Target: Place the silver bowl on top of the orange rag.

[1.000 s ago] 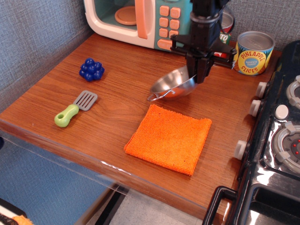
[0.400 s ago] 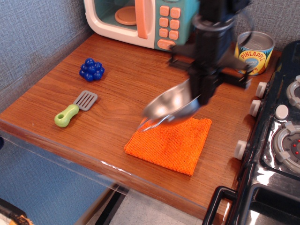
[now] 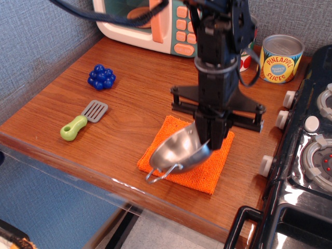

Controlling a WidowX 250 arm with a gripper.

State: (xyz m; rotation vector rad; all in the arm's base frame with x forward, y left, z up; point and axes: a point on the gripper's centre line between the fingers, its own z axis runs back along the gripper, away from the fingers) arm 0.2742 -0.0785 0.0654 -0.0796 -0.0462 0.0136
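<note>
The silver bowl is shiny steel with a wire loop handle hanging at its lower left. It is tilted and held by its far rim in my black gripper, which is shut on it. The bowl hangs over the orange rag, a bright orange square cloth lying flat near the front of the wooden counter. The bowl and arm hide the rag's middle and left part. I cannot tell whether the bowl's lower edge touches the rag.
A toy microwave stands at the back. A pineapple can stands at the back right, next to a black stove. Blue grapes and a green-handled spatula lie on the left. The counter's front edge is close.
My gripper has carried the bowl from the back of the counter forward, and it now hangs over the rag.
</note>
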